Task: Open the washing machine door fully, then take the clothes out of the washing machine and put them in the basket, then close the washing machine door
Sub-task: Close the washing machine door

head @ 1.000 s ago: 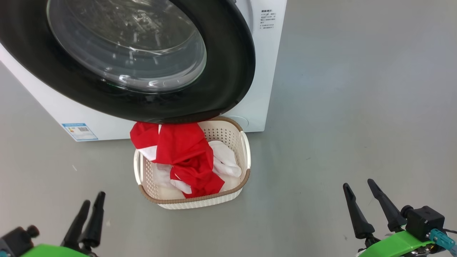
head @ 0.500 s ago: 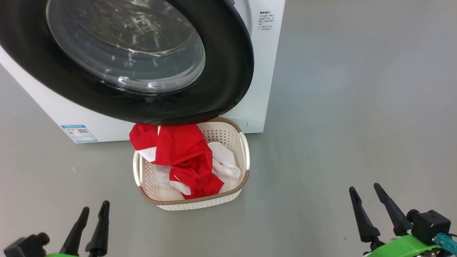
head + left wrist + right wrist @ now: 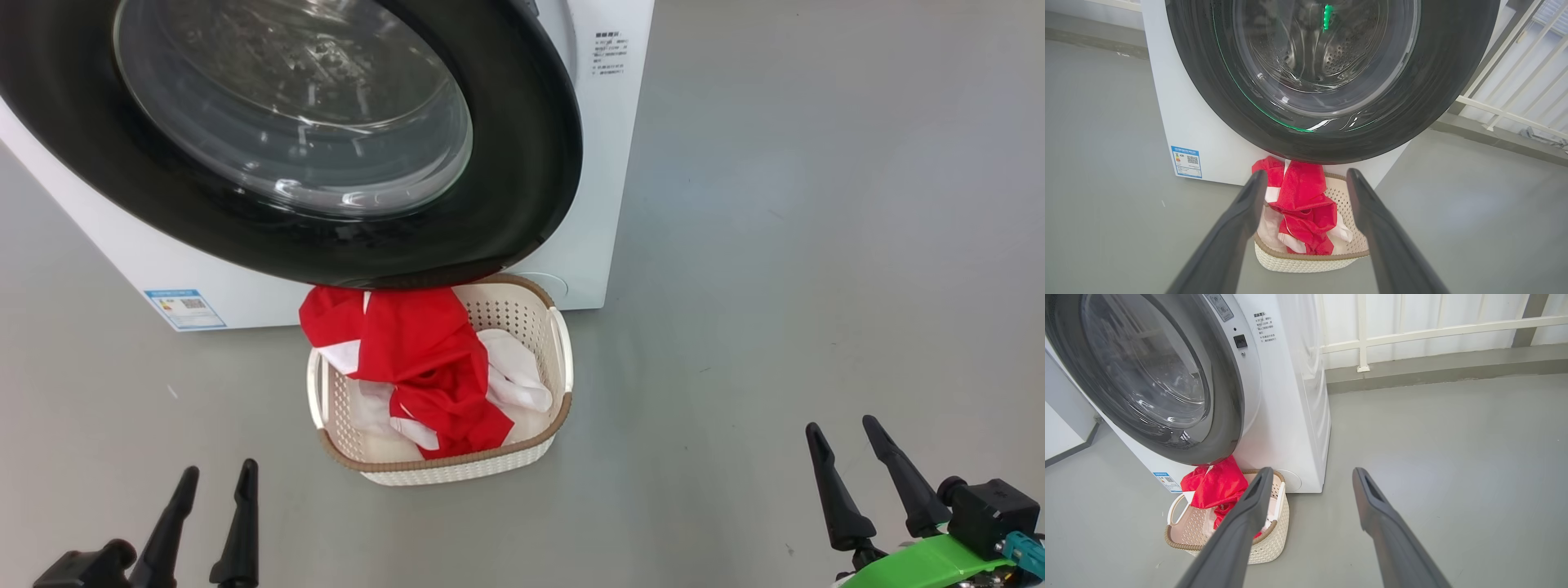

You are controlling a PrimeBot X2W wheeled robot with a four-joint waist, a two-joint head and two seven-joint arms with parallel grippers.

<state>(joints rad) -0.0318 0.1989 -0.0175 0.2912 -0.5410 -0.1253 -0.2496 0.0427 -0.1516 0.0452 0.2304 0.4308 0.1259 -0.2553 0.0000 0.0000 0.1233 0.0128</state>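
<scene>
Since a second ago the left gripper (image 3: 219,468) has sunk toward the bottom edge of the head view, its green forearm gone from sight, and the right gripper (image 3: 839,425) has slid a little lower and outward; basket, clothes and machine sit as they did. Both grippers hang low over the grey floor (image 3: 775,310), jaws spread wide and holding nothing, well apart from everything else. Between them and farther off stands the basket (image 3: 445,465), just in front of the machine, and the clothes (image 3: 416,343) lie heaped inside it, one red flap draped over its far left rim toward the machine. Above and beyond hangs the washing machine door (image 3: 531,163). From the right wrist view it seems to stand ajar, off the front of the washing machine (image 3: 600,180), so I judge the unloading done and the closing still to be done. To do that well, a push should land flat on the black rim, never on the glass, and the red flap deserves a look first, since whether it touches the door's lower edge cannot be told. Counted: two grippers of two fingers (image 3: 1227,245) each, one basket with two white handles (image 3: 565,347), one heap of clothes whose pieces cannot be separated, one door, one machine, one blue label (image 3: 184,309), one white railing (image 3: 1412,335) behind.
</scene>
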